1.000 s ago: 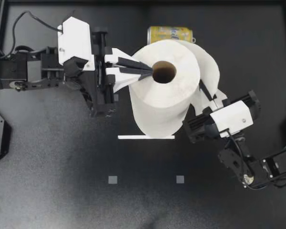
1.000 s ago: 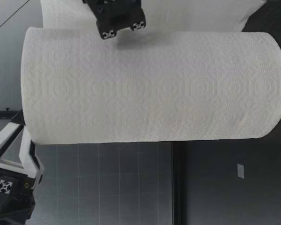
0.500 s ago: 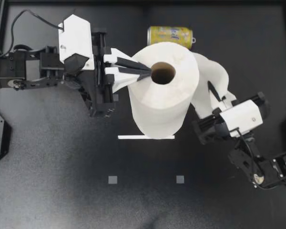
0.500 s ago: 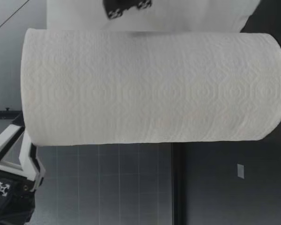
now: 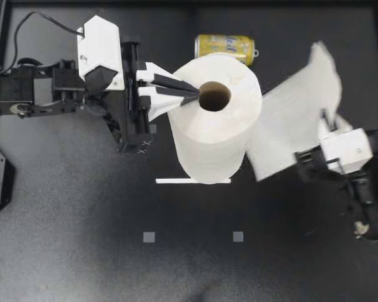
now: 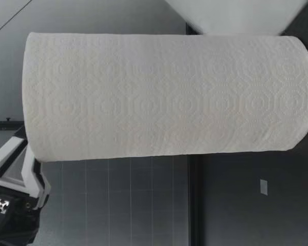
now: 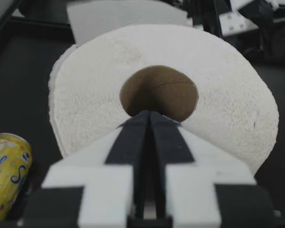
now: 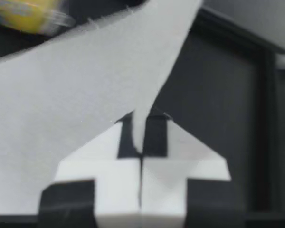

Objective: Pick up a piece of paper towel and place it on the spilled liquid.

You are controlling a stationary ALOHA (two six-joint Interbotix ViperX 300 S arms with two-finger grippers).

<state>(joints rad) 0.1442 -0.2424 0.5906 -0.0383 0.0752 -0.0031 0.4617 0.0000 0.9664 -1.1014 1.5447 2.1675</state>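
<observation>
Left jaws: closed tight and empty, tips pressed on the roll (image 5: 217, 129) beside its core, apparently to steady it.
Right jaws: clamped on a sheet (image 5: 290, 126), pulled away from the roll, likely for tearing.
Spill: none visible on the counter (image 5: 82, 220).

A white embossed roll (image 5: 215, 132) stands upright on the worktop (image 5: 82, 220), its brown core (image 5: 215, 96) facing up. Beside it a loose sheet (image 5: 290, 119) hangs in the air, its far edge pinched in the right pincer (image 5: 326, 124). It looks torn free, though I can't be sure.
</observation>
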